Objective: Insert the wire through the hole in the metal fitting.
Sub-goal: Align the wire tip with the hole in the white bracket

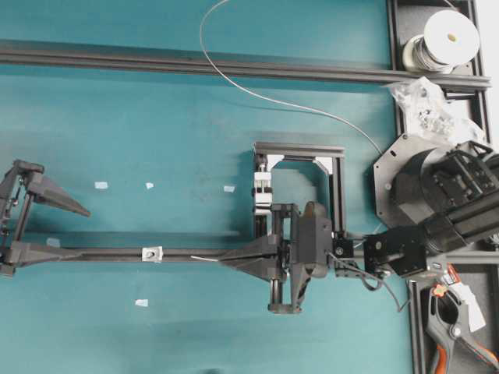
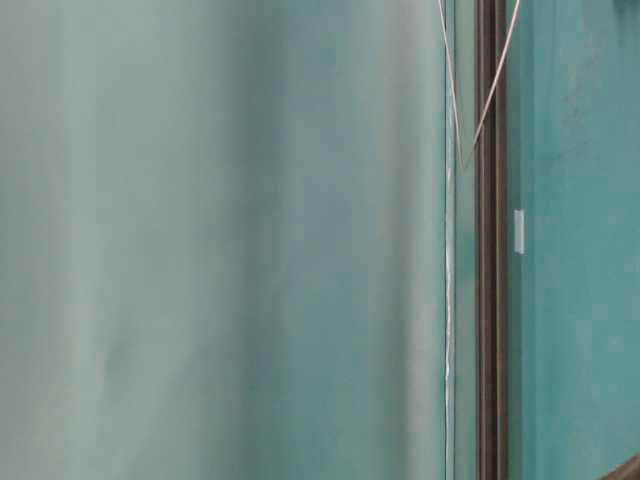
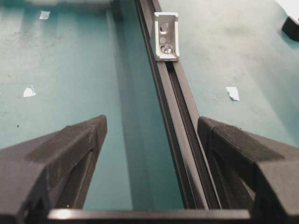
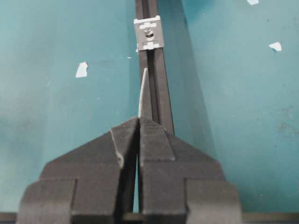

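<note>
Teal table (image 1: 156, 109) carried a dark rail (image 1: 101, 254) bearing the metal fitting (image 1: 151, 253).
Right gripper (image 4: 138, 122) pinched the wire (image 4: 143, 93), its end short of the fitting; left gripper (image 3: 152, 130) gaped, partly cropped.

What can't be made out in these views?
- Table-level: fitting and both grippers out of frame; only blurred cloth, a rail and wire.
- Overhead: fitting too small to show its hole clearly.
- Right wrist: wire's grip point hidden between the right gripper's shut jaws.
- Left wrist: wire not visible.
</note>
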`<move>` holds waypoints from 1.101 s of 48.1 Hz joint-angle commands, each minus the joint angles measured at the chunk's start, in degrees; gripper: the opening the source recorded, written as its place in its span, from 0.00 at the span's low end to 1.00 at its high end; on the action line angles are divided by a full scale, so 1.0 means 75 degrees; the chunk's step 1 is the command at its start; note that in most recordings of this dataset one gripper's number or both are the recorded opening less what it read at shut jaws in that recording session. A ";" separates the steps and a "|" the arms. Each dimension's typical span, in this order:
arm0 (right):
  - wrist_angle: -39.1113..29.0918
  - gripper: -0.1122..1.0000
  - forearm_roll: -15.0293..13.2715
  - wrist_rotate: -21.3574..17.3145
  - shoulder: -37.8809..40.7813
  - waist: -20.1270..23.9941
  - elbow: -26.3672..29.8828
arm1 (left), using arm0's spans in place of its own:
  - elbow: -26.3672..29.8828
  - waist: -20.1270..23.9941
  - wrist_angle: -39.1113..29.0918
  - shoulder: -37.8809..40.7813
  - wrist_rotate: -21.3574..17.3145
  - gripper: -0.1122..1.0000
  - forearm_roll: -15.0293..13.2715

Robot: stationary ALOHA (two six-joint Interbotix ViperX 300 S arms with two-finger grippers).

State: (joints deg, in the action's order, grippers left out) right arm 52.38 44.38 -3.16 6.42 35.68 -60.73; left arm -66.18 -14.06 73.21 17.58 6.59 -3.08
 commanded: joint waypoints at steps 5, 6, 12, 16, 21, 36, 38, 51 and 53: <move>0.0035 0.10 0.0000 0.0012 -0.0059 0.0047 0.0094 | 0.0035 -0.0023 0.0035 -0.0082 0.0012 0.89 -0.0023; 0.0035 0.10 0.0000 0.0012 -0.0070 0.0047 0.0094 | 0.0035 -0.0023 0.0023 -0.0082 0.0012 0.89 -0.0023; 0.0035 0.10 0.0000 0.0012 -0.0070 0.0047 0.0094 | 0.0059 -0.0023 -0.0070 -0.0082 0.0012 0.89 -0.0023; 0.0035 0.10 0.0000 0.0012 -0.0070 0.0047 0.0094 | 0.0070 -0.0023 -0.0105 -0.0082 0.0012 0.89 -0.0023; 0.0035 0.10 -0.0012 0.0012 -0.0059 0.0047 0.0105 | 0.0082 -0.0023 -0.0117 -0.0082 0.0012 0.89 -0.0023; 0.0035 0.10 -0.0012 0.0047 0.0059 0.0047 0.0234 | 0.0082 -0.0023 -0.0105 -0.0094 0.0000 0.89 -0.0023; 0.0035 0.10 -0.0012 0.0047 0.0082 0.0047 0.0258 | 0.0082 -0.0023 -0.0105 -0.0082 0.0000 0.89 -0.0023; 0.0070 0.10 -0.0012 0.0094 0.0211 0.0047 0.0398 | 0.0082 -0.0023 -0.0117 -0.0094 -0.0012 0.89 -0.0023; 0.0070 0.10 -0.0012 0.0105 0.0223 0.0047 0.0410 | 0.0082 -0.0023 -0.0117 -0.0094 -0.0012 0.89 -0.0023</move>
State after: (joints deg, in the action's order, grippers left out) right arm 52.38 44.47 -2.46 8.70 35.77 -58.54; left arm -65.74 -14.06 72.16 17.58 6.68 -3.16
